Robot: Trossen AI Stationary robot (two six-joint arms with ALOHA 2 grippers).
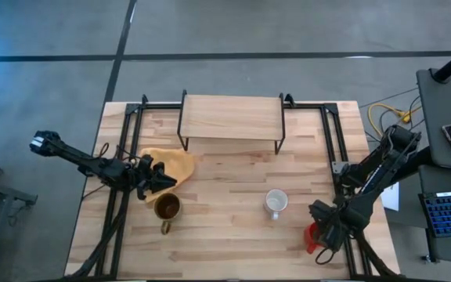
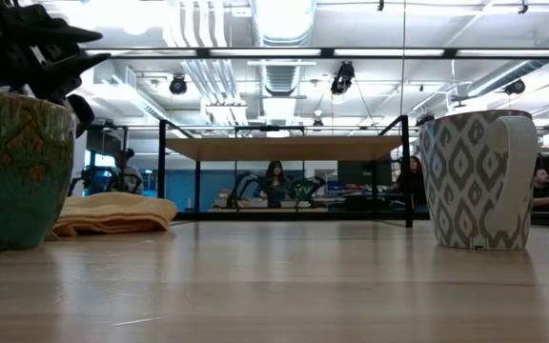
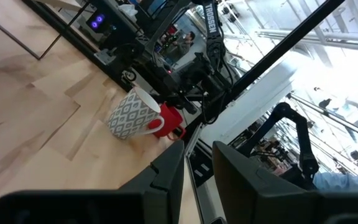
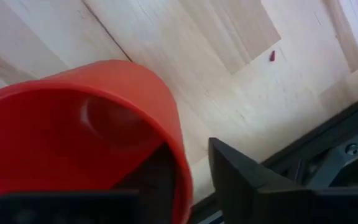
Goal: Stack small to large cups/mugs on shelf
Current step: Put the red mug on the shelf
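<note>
A light-wood shelf [image 1: 232, 116] on thin black legs stands at the far edge of the wooden table [image 1: 225, 243], its board bare, and all three mugs sit on the tabletop in front of it.

The brown-olive mug [image 1: 167, 207] stands upright in front of the shelf's left end, handle pointing away from the shelf. The left gripper [image 1: 153, 182] hovers between that mug and the shelf, just beside the mug's rim and over the edge of a crumpled yellow cloth [image 1: 174, 163] that lies close to the shelf's left legs. In the left wrist view its two dark fingers [image 3: 166, 177] stand slightly apart with nothing between them.

The white mug [image 1: 276, 202], patterned in grey diamonds, stands upright in front of the shelf's right end, apart from everything else.

Farther from the shelf, near the table's front right corner, the red mug [image 1: 312, 237] is being taken by the right gripper [image 1: 325, 223]. The right wrist view shows one finger [image 4: 253, 183] outside the red wall and what appears to be the other inside the rim, so the claw seems to be closing on the mug's wall, though the inner finger is partly hidden.

People sit in the room behind the shelf, seen in the low view [image 2: 276, 181].
</note>
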